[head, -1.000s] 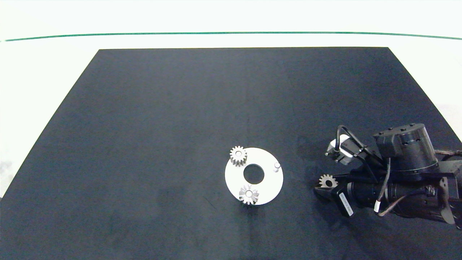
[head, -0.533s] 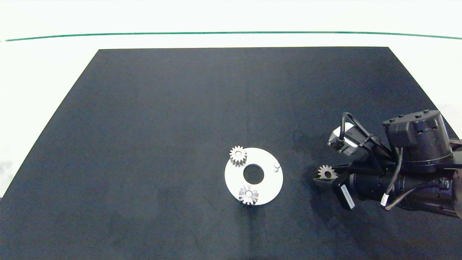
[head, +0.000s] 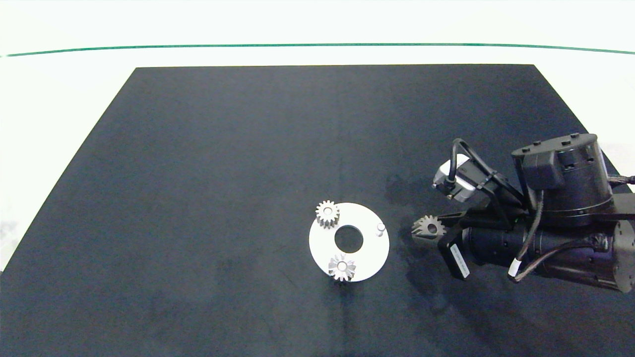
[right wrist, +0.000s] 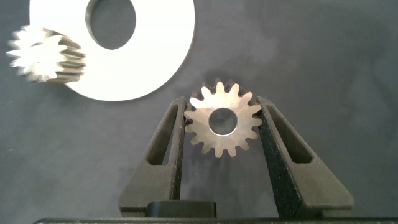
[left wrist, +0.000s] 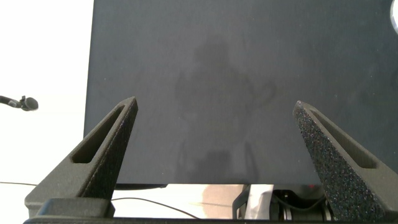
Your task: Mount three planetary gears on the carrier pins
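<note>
Pinching a gear (head: 428, 228) flat, right gripper (head: 425, 233) hovers right of the mat's (head: 248, 148) middle, just beside the plate (head: 369, 255); two gears (head: 327, 213) seated, one pin (head: 380, 228) bare; left gripper (left wrist: 217, 155) spread

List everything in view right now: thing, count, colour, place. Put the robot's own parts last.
Planetary gears: three, silver. One sits on the plate's far-left pin, one on its near pin, one is held in the right tool, right of the plate.
Carrier plate: one, white, round with a centre hole, on the mat's near middle.
Bare carrier pin: one, white-silver, upright on the plate's right side.
Mat: one, black, covering the table.
Table: one, white, showing around the mat.
Right tool: dark arm from the right, fingers shut on the third gear.
Left tool: fingers wide open over the mat's edge, absent from the head view.
</note>
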